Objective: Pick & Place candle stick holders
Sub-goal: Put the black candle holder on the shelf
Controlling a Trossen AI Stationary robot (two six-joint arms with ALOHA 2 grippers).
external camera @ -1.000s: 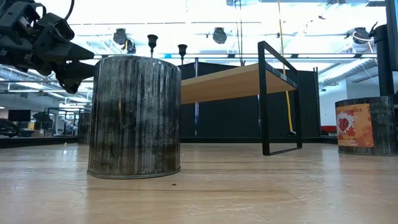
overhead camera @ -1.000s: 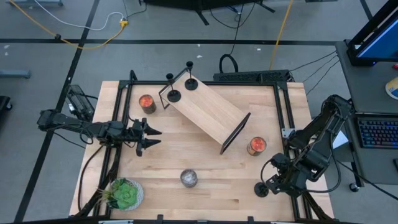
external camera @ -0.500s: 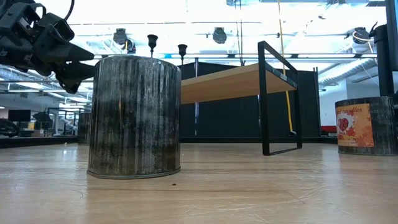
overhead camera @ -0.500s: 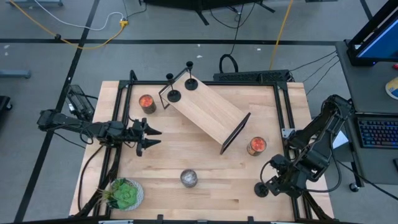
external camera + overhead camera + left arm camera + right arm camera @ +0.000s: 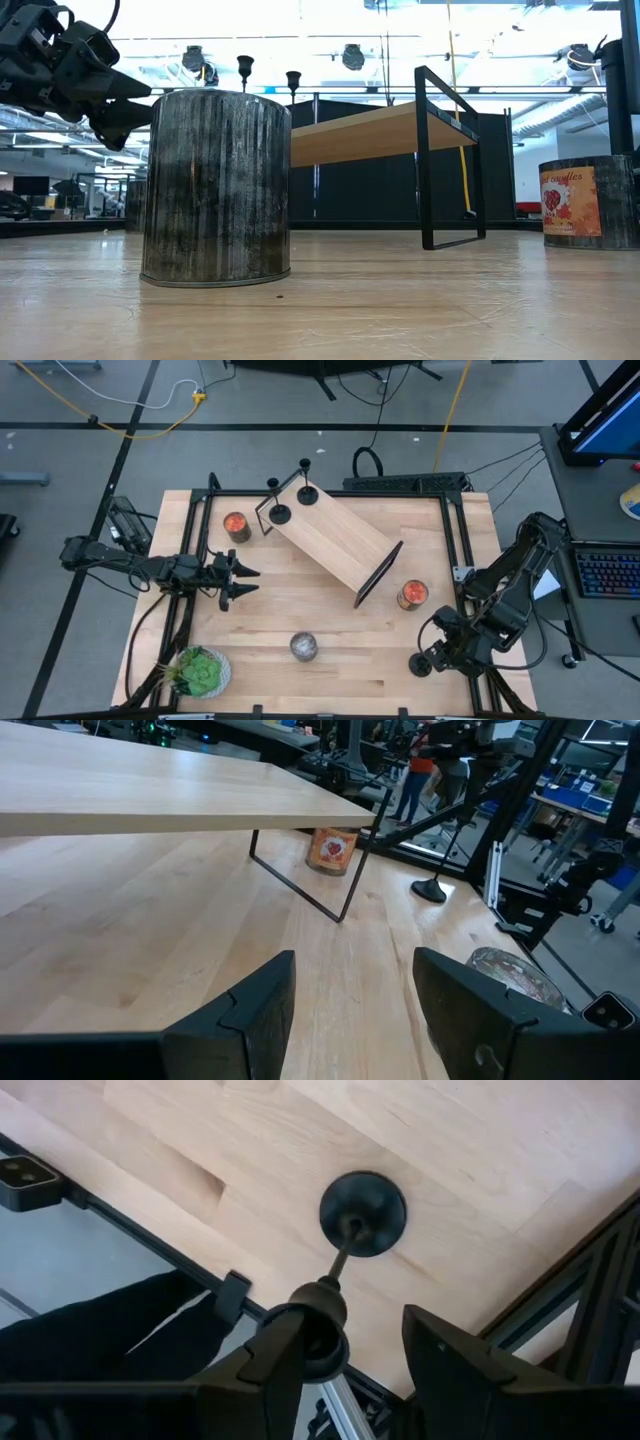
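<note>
A pale wooden worktop (image 5: pixel 330 615) in a black metal frame, standing on a grey floor with cables; seen level from the low view, a workshop with bright ceiling lights lies beyond it. A wooden shelf (image 5: pixel 330 540) on black wire legs crosses the middle of the worktop at a slant. Two candle stick holders (image 5: pixel 279 512) stand at its far left end, one on the shelf board (image 5: pixel 306 495) and one at the board's corner; their stems and cups (image 5: pixel 244 66) rise above the shelf in the low view. A third holder (image 5: pixel 362 1213) stands on the worktop near the front right corner, close to the frame edge; its round base is flat on the wood and its stem rises toward the right wrist camera.

The right claw (image 5: pixel 345 1355) hovers directly above this third holder, fingers spread, one on each side of the cup at the stem's top, without closing on it. The left claw (image 5: pixel 245 581) is held above the left side of the worktop, pointing inward, fingers spread and nothing between them.

An orange-red glass jar (image 5: pixel 235 525) sits near the shelf's left end, a second one (image 5: pixel 412 594) beside the shelf's right leg. A silver jar (image 5: pixel 304 647) stands near the front middle, and a green plant (image 5: pixel 200 672) at the front left corner
</note>
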